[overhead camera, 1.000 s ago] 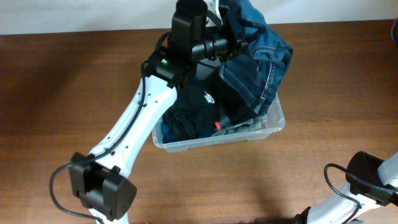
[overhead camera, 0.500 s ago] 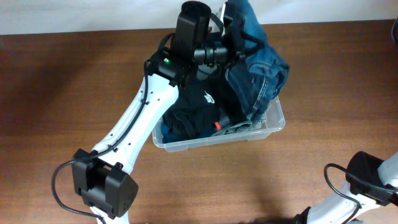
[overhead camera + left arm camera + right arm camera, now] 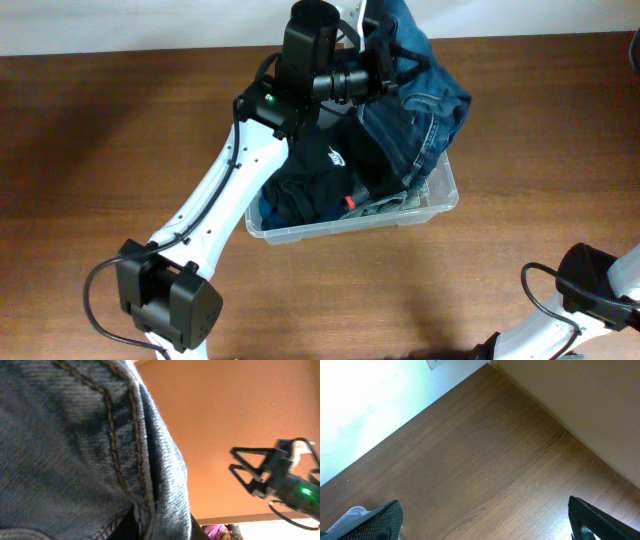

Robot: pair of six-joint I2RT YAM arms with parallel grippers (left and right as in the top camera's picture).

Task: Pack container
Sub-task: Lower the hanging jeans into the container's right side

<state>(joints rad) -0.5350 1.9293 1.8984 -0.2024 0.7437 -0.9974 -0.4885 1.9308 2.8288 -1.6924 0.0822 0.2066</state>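
Jeans (image 3: 420, 110) shifted, nipped by left pincer (image 3: 385, 62); right pincer (image 3: 485, 520) gapes; overhead and right wrist show container (image 3: 442, 205).

Left arm (image 3: 232, 185): white links, black joint housings, green LED (image 3: 266, 98) lit on one upper housing, thin black cable (image 3: 90, 295) looping beside the base joint. Right arm (image 3: 600, 285): same white-and-black build. Right fingers (image 3: 385, 521): matte black.

left gripper (image 3: 386, 60) and its jeans (image 3: 425, 110) slightly lower above the container (image 3: 340, 230)
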